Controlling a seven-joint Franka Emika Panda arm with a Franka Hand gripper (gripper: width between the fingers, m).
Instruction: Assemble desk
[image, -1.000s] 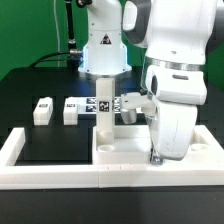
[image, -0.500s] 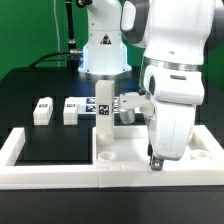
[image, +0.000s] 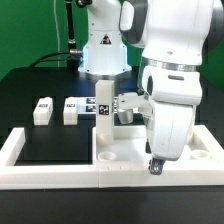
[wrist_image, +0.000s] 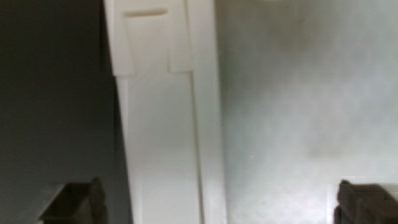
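Quick count: one tabletop (image: 122, 150), four block legs. Two lie loose (image: 42, 110) (image: 71, 111), one's upright (image: 103, 112), one's half hidden (image: 125, 107).

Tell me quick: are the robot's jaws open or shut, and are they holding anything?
Gripper: jaws open wide, holding nothing.

Wrist cam: gripper (wrist_image: 219, 203) jaws spread wide, nothing between pads. Two dark fingertips (wrist_image: 75, 204) at frame edge, well apart. Long white raised edge (wrist_image: 160, 150) runs lengthwise between them, closer to one fingertip, touching neither. Small step in its outline partway along. One side: dark table (wrist_image: 50, 90). Other side: pale flat tabletop (wrist_image: 302, 100), blurred, no detail readable.
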